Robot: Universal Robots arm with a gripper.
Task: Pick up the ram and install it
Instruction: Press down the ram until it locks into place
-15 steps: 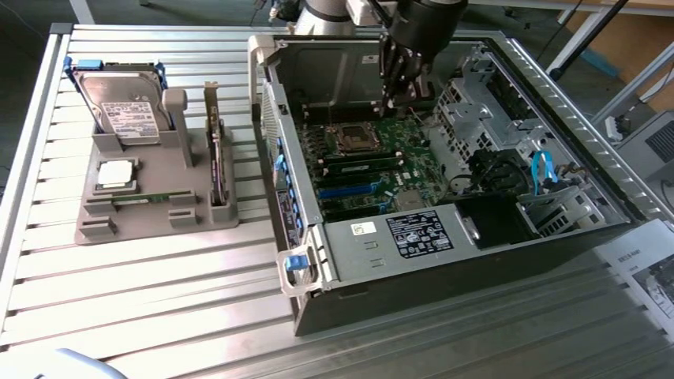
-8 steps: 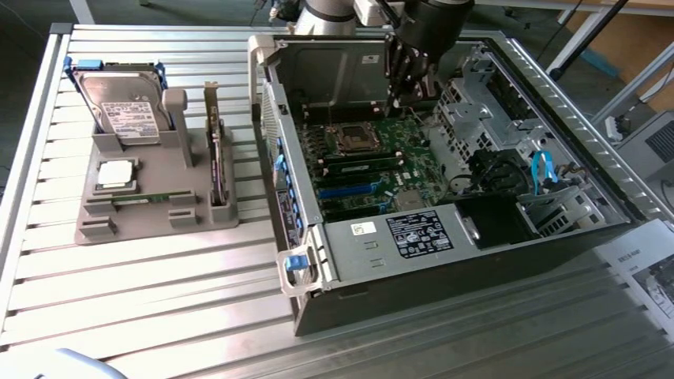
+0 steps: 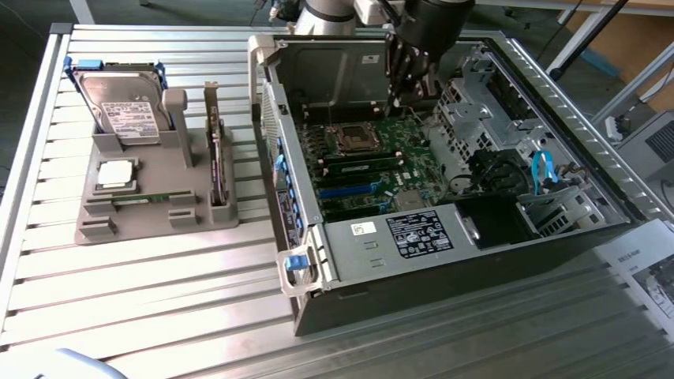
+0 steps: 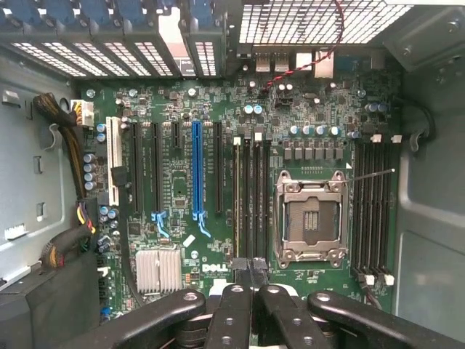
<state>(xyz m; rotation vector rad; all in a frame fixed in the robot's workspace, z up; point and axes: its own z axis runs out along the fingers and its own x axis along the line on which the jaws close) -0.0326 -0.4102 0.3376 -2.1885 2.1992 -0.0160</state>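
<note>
Your gripper is hovering inside the open PC case, over the motherboard, w/ fingers pinched together and gripping nothing. Directly below the fingertips a ram stick is sitting in its slot, just beside the empty CPU socket. Another ram stick is lying well away from the gripper, on the gray parts stand outside the case, near the hard drive.

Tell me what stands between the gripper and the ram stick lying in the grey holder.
In the exterior view, between the gripper over the open case and the ram stand the case's side wall and the upright expansion card.
</note>
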